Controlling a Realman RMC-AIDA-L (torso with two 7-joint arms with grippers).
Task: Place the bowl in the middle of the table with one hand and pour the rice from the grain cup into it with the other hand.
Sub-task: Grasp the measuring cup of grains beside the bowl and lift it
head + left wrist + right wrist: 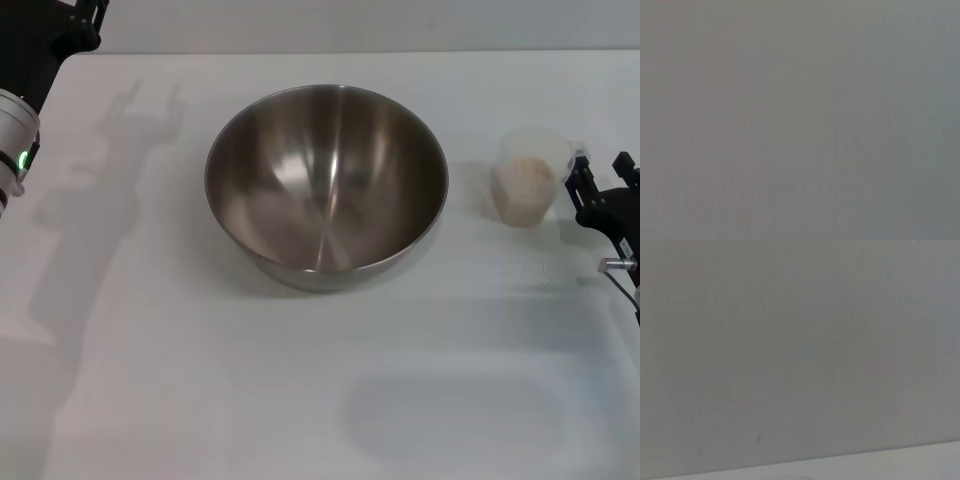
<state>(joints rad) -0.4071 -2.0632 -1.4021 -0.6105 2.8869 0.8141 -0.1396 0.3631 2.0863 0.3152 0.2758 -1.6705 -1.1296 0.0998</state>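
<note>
Bowl (326,185) centred; my right pincer (601,188), released beside cup (527,177): grasp handle, keep level. Left arm in view.

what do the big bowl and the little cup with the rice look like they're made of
The bowl looks like stainless steel with a brushed, shiny finish: grey metal with streaky reflections inside. The grain cup seems to be clear, slightly cloudy plastic, since the pale rice shows through its wall.

Head view: a pale grey wall (350,25) running across the back. Left wrist view is flat grey, nothing to make out. Right wrist view shows a grey backdrop (790,340) with one tiny dark speck (758,439).
</note>
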